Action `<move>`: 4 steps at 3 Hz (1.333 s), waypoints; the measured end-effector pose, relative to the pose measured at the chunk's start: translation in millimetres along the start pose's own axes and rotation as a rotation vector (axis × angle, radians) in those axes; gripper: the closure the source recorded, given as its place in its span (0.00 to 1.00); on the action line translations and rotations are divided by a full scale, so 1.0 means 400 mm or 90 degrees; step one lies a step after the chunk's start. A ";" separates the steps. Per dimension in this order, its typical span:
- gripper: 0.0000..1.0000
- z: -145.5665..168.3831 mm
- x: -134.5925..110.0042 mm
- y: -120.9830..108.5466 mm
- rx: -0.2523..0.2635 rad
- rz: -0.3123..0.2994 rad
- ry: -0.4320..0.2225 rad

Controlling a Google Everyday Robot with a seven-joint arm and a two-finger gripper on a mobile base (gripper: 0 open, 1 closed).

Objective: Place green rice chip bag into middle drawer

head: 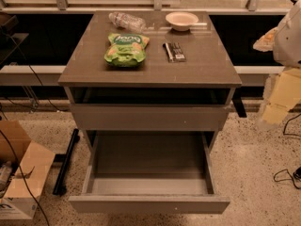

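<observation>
Far right, smooth white claw (291,32).

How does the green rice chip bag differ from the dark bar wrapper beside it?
The green rice chip bag is bright green and puffy; the dark bar wrapper is nearly black and flat. The bag is much larger than the wrapper. Both lie on the cabinet top, apart from each other. The gripper is partly in view; its white body shows at the right edge.
</observation>
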State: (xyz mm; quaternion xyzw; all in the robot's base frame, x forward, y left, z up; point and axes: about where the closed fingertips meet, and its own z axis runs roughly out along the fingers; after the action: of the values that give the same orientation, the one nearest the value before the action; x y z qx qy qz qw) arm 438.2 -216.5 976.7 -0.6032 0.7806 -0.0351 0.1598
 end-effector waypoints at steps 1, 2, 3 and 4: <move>0.00 0.000 0.000 0.000 0.000 0.000 0.000; 0.00 0.015 -0.073 -0.035 0.009 -0.023 -0.043; 0.00 0.035 -0.188 -0.092 0.022 -0.047 -0.100; 0.00 0.057 -0.303 -0.140 -0.005 -0.091 -0.161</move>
State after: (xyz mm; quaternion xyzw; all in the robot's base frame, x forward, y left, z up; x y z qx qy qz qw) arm 523.9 -113.2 994.2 -0.6572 0.7096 0.0330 0.2522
